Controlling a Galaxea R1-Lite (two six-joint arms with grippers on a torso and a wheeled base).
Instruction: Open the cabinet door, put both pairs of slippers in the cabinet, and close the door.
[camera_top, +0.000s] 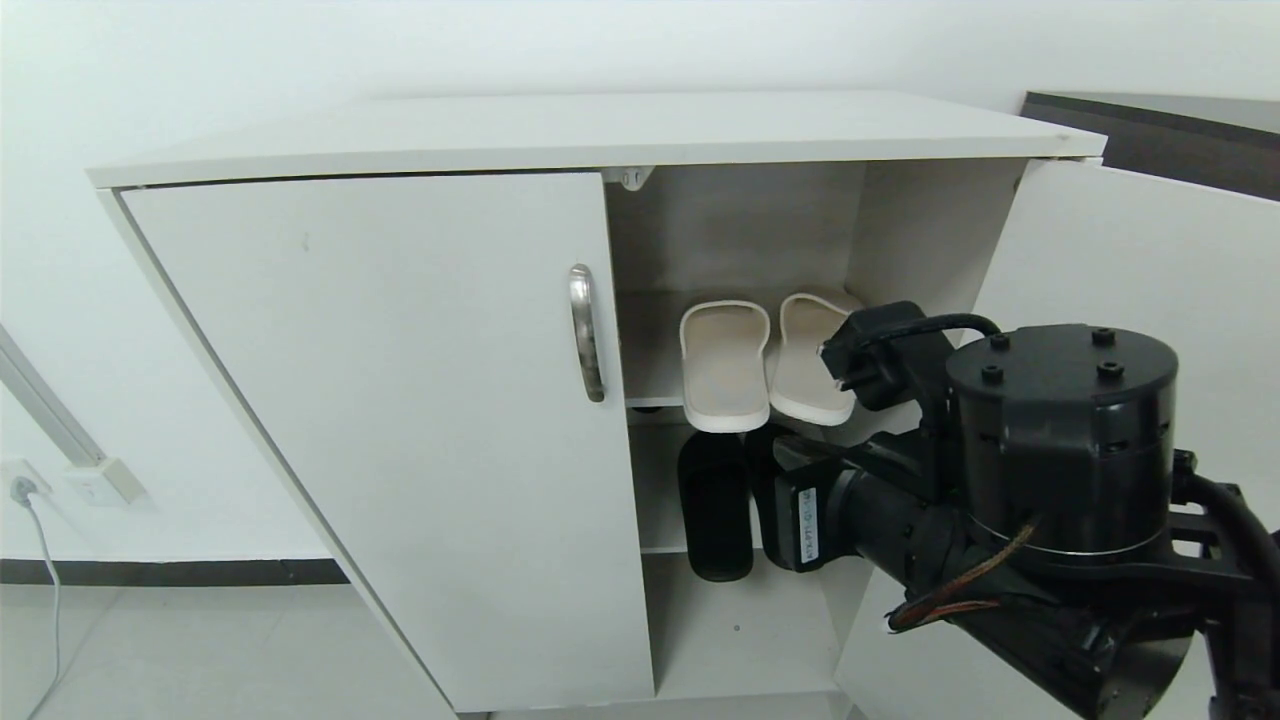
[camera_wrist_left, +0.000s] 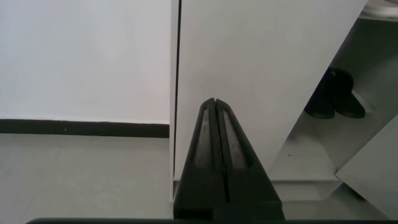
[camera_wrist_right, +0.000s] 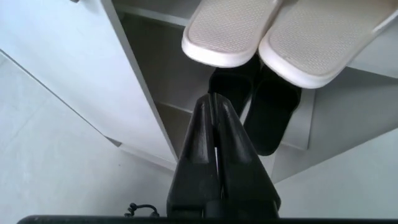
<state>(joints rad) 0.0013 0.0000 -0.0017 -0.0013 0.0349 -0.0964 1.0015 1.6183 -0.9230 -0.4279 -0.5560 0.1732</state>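
Both pairs sit inside the cabinet (camera_top: 560, 130), and its right door (camera_top: 1130, 260) stands open.
I see the white slippers (camera_top: 725, 370) on its upper shelf (camera_top: 648, 350), ends overhanging the edge, and the black slippers (camera_top: 715, 510) one level lower. My right gripper (camera_wrist_right: 214, 99) is pressed together before the opening. My left gripper (camera_wrist_left: 214, 102), likewise pressed together, faces the cabinet's closed left door (camera_top: 400, 400).
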